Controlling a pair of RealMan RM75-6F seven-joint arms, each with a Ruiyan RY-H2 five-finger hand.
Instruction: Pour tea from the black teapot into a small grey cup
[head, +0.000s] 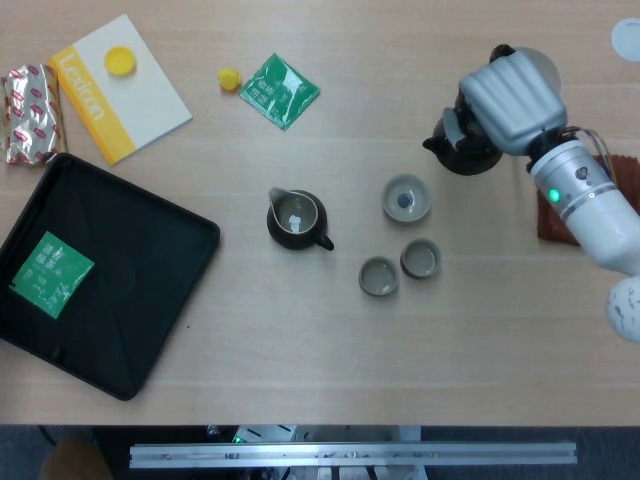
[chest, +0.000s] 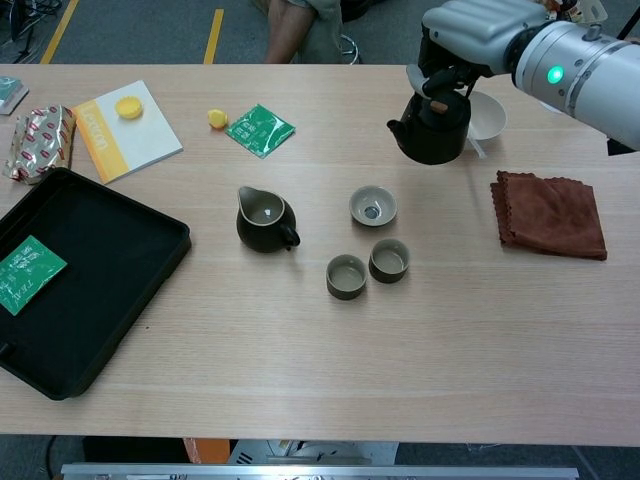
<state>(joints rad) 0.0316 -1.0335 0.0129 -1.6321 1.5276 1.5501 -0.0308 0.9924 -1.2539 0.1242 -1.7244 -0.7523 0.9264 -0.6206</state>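
Counter (chest: 480, 330): it holds all the things.
Right hand (chest: 468, 28): its fingers are curled around the black teapot (chest: 432, 128) and hold it up in the air, at the far right.
Left hand: I cannot see it.
Spout: it points left.
Small grey cup (chest: 388, 260): it sits nearer and a bit left of the teapot, beside another one (chest: 346, 276).
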